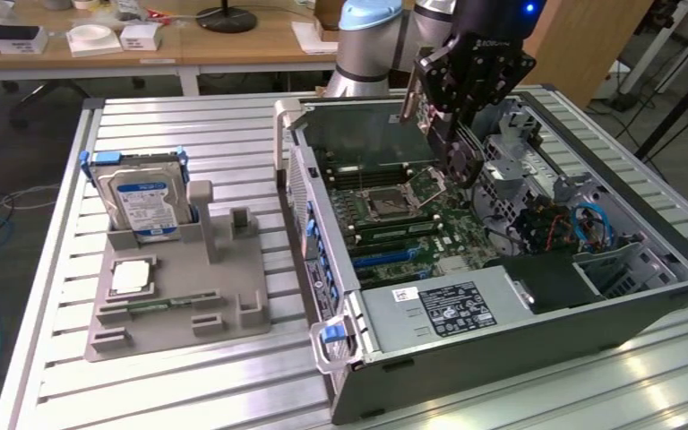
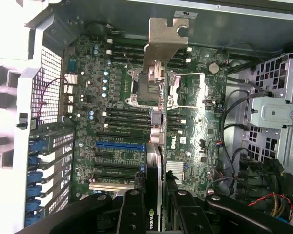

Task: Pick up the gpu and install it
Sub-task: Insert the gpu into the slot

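Observation:
My gripper [image 1: 454,164] hangs over the open computer case [image 1: 356,376], shut on the gpu [image 1: 443,146], a thin dark card held on edge. In the wrist view the gpu [image 2: 156,146] runs edge-on away from my black fingers [image 2: 133,214], and its metal end bracket [image 2: 164,39] is at the far end. The card is above the motherboard [image 2: 88,87], over the CPU socket [image 2: 141,83], apart from the board. The blue expansion slot [image 2: 119,145] lies beside the card's line, with nothing in it.
On the exterior view's left a grey fixture [image 1: 176,309] holds the silver hard drive [image 1: 141,202] with blue rails, a CPU chip [image 1: 133,276] and a memory stick [image 1: 153,305]. Inside the case are the power supply [image 1: 451,309], drive cages [image 2: 273,112] and loose cables [image 1: 583,224].

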`<state>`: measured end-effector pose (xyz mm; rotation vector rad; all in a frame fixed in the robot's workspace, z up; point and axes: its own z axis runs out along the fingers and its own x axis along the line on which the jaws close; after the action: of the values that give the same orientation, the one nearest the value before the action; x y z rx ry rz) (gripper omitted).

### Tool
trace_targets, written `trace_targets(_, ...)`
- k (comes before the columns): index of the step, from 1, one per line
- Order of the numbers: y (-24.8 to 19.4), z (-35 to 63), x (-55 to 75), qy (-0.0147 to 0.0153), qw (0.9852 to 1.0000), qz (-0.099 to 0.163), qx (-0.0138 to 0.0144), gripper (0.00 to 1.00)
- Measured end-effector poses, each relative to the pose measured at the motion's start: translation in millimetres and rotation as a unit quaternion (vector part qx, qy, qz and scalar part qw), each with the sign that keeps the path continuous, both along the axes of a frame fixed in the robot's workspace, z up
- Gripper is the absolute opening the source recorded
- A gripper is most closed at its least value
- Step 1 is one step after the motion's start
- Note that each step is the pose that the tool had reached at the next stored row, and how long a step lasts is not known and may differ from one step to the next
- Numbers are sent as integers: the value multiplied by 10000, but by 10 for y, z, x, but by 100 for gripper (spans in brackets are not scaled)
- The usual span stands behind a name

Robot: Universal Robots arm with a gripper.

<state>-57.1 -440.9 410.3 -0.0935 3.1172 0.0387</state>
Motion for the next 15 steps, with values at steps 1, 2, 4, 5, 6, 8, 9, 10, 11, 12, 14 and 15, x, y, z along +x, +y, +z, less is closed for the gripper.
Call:
trace_targets(1,0,0,0,0,10000,0,0,26)
trace_targets(2,0,0,0,0,10000,0,0,26)
trace_targets(4,0,0,0,0,10000,0,0,26)
trace_targets(5,0,0,0,0,10000,1,0,26)
trace_targets(6,0,0,0,0,10000,10,0,26)
trace_targets(8,0,0,0,0,10000,84,0,26)
trace_targets(9,0,0,0,0,9999,137,0,26)
trace_targets(10,0,0,0,0,9998,196,0,26)
trace_targets(11,0,-1,0,0,9997,248,0,26)
trace_targets(12,0,-2,0,0,9996,300,1,26)
trace_targets(14,0,-1,0,0,9992,401,0,26)
trace_targets(15,0,-1,0,0,9990,447,0,26)
